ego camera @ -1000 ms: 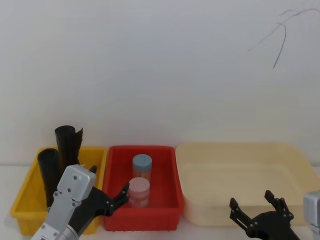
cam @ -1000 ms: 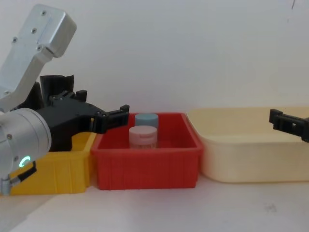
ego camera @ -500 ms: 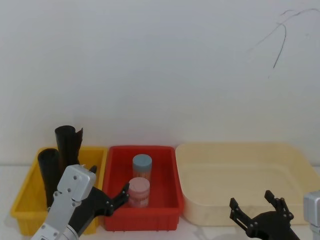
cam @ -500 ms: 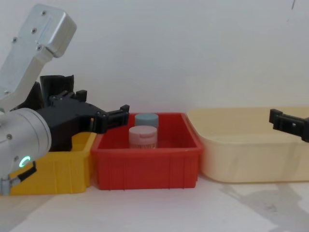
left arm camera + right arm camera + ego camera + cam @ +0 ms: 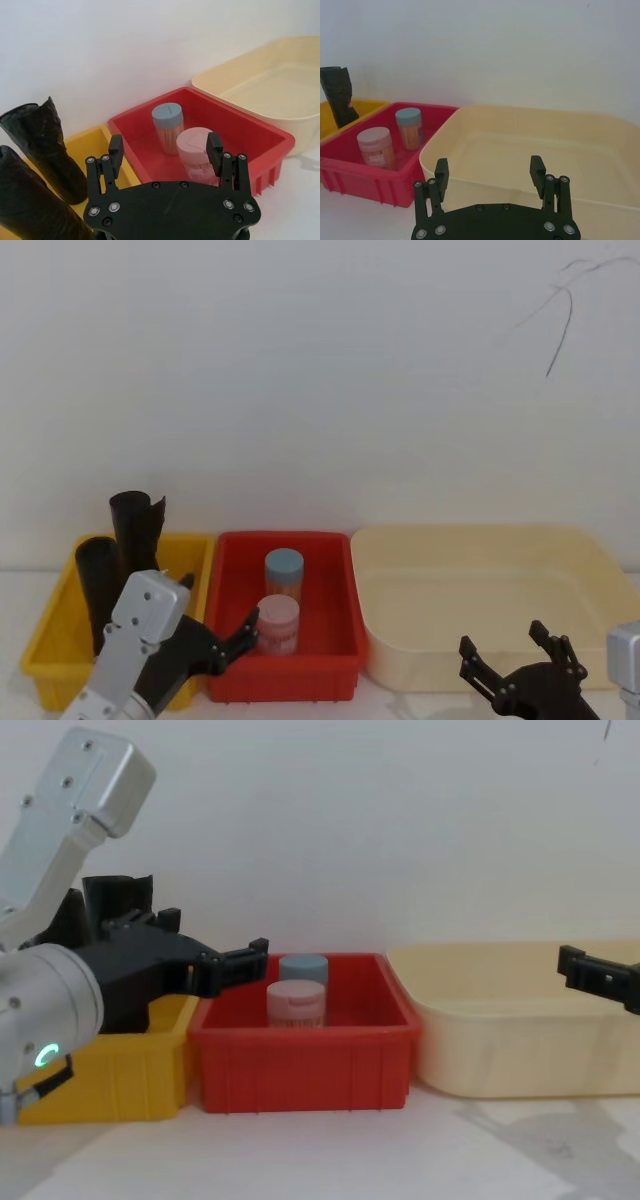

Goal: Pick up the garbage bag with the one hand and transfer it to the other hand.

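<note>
Currently you have the garbage bag (image 5: 96, 575) standing on end in the yellow bin (image 5: 48, 645), with a slimmer flare-topped roll (image 5: 137, 523) just beside it at its one o'clock.

- **Left gripper (image 5: 165, 146):** it is at the bag's four o'clock in the head view, over the seam between the yellow bin and the red bin (image 5: 335, 672). Its fingers are spread and hold nothing.
- **Views of the left gripper:** the left wrist view gives you that gap, with the blue-lidded jar (image 5: 167, 125) and pink-lidded jar (image 5: 196, 152) beyond it. The chest view gives you the green ring (image 5: 45, 1056) on its wrist.
- **Right gripper (image 5: 489, 166):** it is at six o'clock of the cream tub (image 5: 480, 533), before the near wall. Its fingers are parted and empty.
- **Layout:** the yellow bin lies at the red bin's nine o'clock and the cream tub at its three.
</note>
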